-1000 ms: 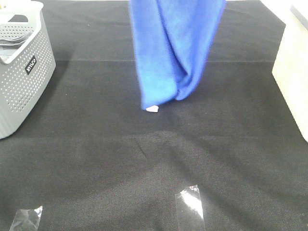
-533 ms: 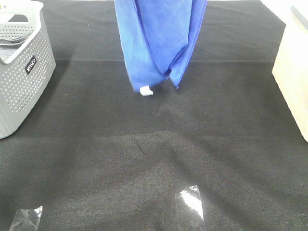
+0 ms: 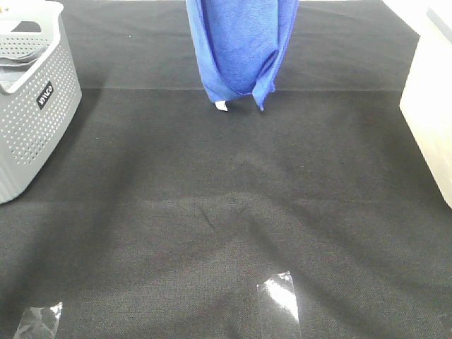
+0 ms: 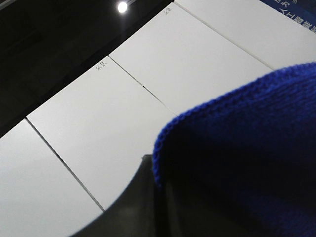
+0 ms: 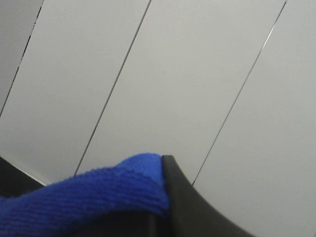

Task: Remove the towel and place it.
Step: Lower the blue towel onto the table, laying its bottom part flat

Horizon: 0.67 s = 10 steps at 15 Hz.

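Towel (image 3: 240,42) held aloft above the far middle of the counter (image 3: 212,212); both jaws holding it.

Exterior high: towel hangs in vertical folds from beyond the upper edge of view, with a small white tag (image 3: 222,105) at its lowest corner. Grey perforated basket (image 3: 35,113) at far left and pale box (image 3: 431,106) at far right, both well apart from the towel. Clear tape patches (image 3: 281,296) on the near counter. Left wrist: towel (image 4: 247,158) bunched against one dark finger (image 4: 133,207); left jaws clamped on it. Right wrist: towel (image 5: 89,197) pressed to a dark finger (image 5: 182,197); right jaws gripping it. Cloth hides the gap itself.
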Each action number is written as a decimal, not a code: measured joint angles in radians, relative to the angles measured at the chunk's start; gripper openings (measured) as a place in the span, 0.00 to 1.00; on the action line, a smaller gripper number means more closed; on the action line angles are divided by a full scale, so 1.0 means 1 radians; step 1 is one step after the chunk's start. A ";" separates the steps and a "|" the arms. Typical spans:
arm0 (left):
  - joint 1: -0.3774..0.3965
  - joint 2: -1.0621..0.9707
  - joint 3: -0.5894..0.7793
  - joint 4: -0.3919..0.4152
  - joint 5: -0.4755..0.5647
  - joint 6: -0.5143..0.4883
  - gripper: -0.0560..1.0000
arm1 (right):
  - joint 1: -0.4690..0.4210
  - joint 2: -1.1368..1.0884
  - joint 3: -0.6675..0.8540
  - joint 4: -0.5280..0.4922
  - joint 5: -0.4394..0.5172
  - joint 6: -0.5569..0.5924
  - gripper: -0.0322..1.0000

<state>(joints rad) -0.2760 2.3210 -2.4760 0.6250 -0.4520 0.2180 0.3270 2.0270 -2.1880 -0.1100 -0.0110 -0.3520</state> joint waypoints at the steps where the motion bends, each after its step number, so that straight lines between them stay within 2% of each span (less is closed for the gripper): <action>1: 0.000 0.036 -0.049 -0.016 0.000 0.012 0.05 | -0.012 0.010 0.000 0.000 -0.033 0.000 0.03; 2: 0.003 0.070 -0.090 -0.052 -0.009 0.021 0.05 | -0.024 0.011 0.000 0.000 -0.065 0.000 0.03; 3: 0.007 0.094 -0.112 -0.123 -0.031 0.026 0.05 | -0.032 0.011 -0.004 0.000 -0.102 0.000 0.03; 5: 0.018 0.113 -0.123 -0.357 -0.078 0.006 0.05 | -0.032 0.011 -0.010 0.000 -0.130 0.000 0.03; 7: 0.021 0.116 -0.125 -0.608 -0.098 -0.090 0.05 | -0.030 0.030 -0.010 -0.003 -0.131 0.000 0.03; 8: 0.021 0.116 -0.125 -0.599 -0.098 -0.098 0.05 | -0.030 0.035 -0.010 -0.003 -0.126 0.001 0.03; 10: 0.021 0.117 -0.125 -0.518 -0.097 -0.100 0.05 | -0.030 0.036 -0.010 -0.003 -0.127 0.001 0.03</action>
<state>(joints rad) -0.2550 2.4380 -2.6010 0.1070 -0.5490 0.1180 0.2970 2.0630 -2.1980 -0.1130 -0.1380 -0.3510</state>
